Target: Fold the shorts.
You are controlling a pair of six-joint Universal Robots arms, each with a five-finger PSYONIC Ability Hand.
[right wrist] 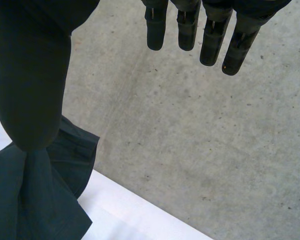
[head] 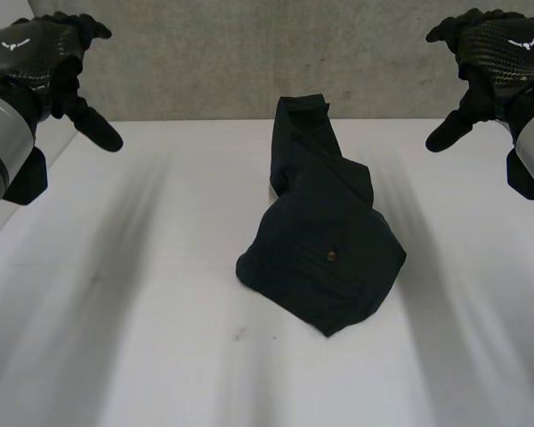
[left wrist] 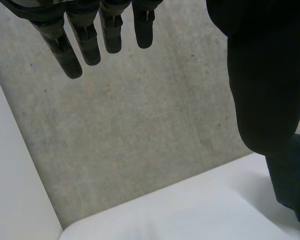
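A white table [head: 116,338] is seen spread from the near edge to a straight far edge. Its top is marked by a small dark speck [head: 240,334] near the middle and a fainter smudge [head: 93,280] further left. Soft grey streaks are cast across it from far to near. Beyond the far edge, grey concrete [head: 205,62] is seen, mottled and dotted with small dark pits. At the far left, the concrete is bordered by a plain white panel [left wrist: 10,165], met along a straight line beside the table's corner.
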